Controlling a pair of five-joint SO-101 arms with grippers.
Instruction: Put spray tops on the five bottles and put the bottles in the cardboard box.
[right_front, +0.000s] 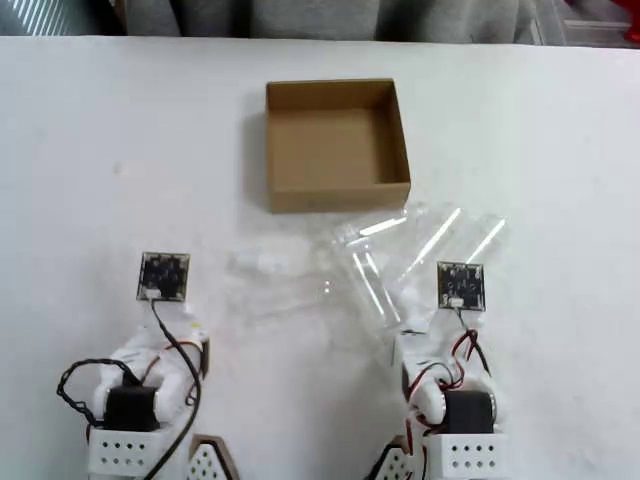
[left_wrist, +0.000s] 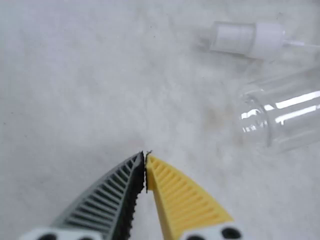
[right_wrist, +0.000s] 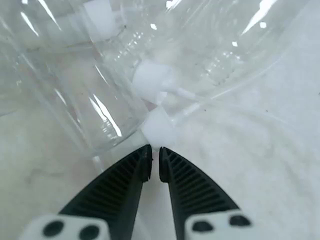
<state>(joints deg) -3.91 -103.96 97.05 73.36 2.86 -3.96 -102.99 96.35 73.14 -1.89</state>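
The left pincer (left_wrist: 145, 157) hung over bare desk (right_front: 100, 150), on the arms' side of the cardboard box (right_front: 335, 140) and off to its left. Its grey and yellow jaws were pressed together on nothing. Just beyond its tips lay a loose white spray top (left_wrist: 247, 39) and, beside that, a clear bottle (left_wrist: 285, 117) on its side with its mouth open and uncapped.

The cardboard box stood open in the middle of the desk with nothing inside. Against its near wall and out past its right corner lay a heap of clear bottles (right_front: 420, 250), crossing one another; how many there were could not be counted.

The right pincer (right_wrist: 154, 155) sat at the near edge of that heap. Its black jaws were drawn almost together, a thin slit between them, pinching nothing. Two white spray tops (right_wrist: 152, 80) lay loose among the bottles right at its tips.

By this showing the task had barely begun: no bottle seen wore a top, none was boxed, and all the capping and loading seemed left to do.
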